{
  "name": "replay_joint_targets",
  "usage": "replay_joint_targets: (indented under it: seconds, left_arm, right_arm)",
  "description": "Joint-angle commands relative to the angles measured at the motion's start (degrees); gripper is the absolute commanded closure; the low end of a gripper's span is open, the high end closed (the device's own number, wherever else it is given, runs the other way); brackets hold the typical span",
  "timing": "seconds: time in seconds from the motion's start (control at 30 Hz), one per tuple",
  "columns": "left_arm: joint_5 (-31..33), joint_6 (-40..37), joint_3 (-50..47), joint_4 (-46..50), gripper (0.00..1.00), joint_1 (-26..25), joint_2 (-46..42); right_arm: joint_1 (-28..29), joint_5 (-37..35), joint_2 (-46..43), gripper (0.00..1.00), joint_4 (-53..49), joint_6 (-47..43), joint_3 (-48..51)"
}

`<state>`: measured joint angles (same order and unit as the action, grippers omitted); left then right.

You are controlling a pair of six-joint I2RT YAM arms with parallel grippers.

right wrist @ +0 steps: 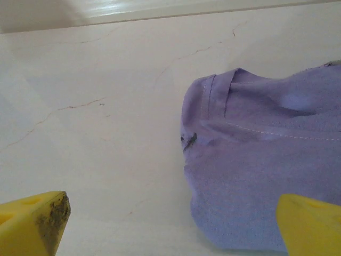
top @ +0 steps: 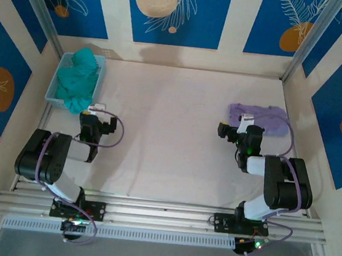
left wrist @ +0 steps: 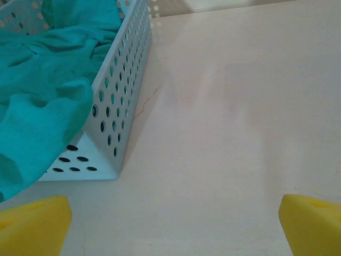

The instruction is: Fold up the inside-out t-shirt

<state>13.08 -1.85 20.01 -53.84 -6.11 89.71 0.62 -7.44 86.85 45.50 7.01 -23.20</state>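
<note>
Looks like it's sitting right at the start: the inside-out t-shirt (top: 77, 80) is lying bunched in the basket (top: 53, 87), nothing folded yet. The left gripper (top: 99, 107) is hovering just beside the basket, jaws spread and empty. The right gripper (top: 246, 121) is gaping too, well right of the basket by a lavender garment (top: 265, 118). I'm guessing the next move is dragging the shirt onto the pale worktop (top: 171, 122). Blue leaf-print panels (top: 172, 11) are standing behind the basket.

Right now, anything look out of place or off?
The teal t-shirt sits crumpled in the perforated basket, spilling over its near rim. One of the right fingers has dark smudges on its tip. The lavender garment looks loosely folded, nothing odd.
</note>
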Motion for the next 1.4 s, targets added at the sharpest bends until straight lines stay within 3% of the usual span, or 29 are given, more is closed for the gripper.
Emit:
replay_joint_targets:
  seconds: [0.0, 0.8, 0.87, 0.97, 1.0, 1.13, 1.2, 1.27, 1.37]
  left_arm:
    - [0.2, 1.0, 0.5, -1.4, 0.00, 0.7, -0.5]
    - [0.2, 1.0, 0.5, -1.4, 0.00, 0.7, -0.5]
    - [3.1, 2.2, 0.1, -0.6, 0.00, 0.7, -2.3]
    - [1.0, 1.0, -2.6, -5.0, 0.00, 0.7, -3.6]
    - [1.7, 1.0, -2.3, -2.2, 0.00, 0.5, -5.8]
    - [4.5, 6.0, 5.0, 23.9, 0.00, 0.6, -19.4]
    - [2.2, 8.2, 8.1, 31.6, 0.00, 0.6, -22.9]
    - [-1.2, 10.3, 10.5, 35.5, 0.00, 0.7, -25.0]
    - [-2.0, 14.7, 16.2, 42.8, 0.00, 1.5, -24.7]
  right_arm:
    - [-0.4, 0.7, 0.4, 0.01, 1.6, -0.9, -0.2]
    - [-0.3, 0.4, 0.2, 0.01, 1.9, -0.8, -0.2]
    - [0.4, -2.6, -2.9, 0.01, -2.2, -0.5, -1.0]
    - [-0.3, -4.7, -11.4, 0.01, -16.5, 3.8, -4.2]
    - [-1.1, -5.3, -14.4, 0.01, -20.3, 6.9, -4.9]
    - [-4.0, -3.4, -26.7, 0.01, -27.3, 14.2, -4.4]
    - [-3.8, -1.0, -31.4, 0.01, -31.2, 15.3, -5.5]
    - [-2.0, 2.9, -33.7, 0.03, -33.3, 16.0, -7.1]
    - [6.0, 4.0, -31.9, 0.05, -39.7, 12.5, -13.2]
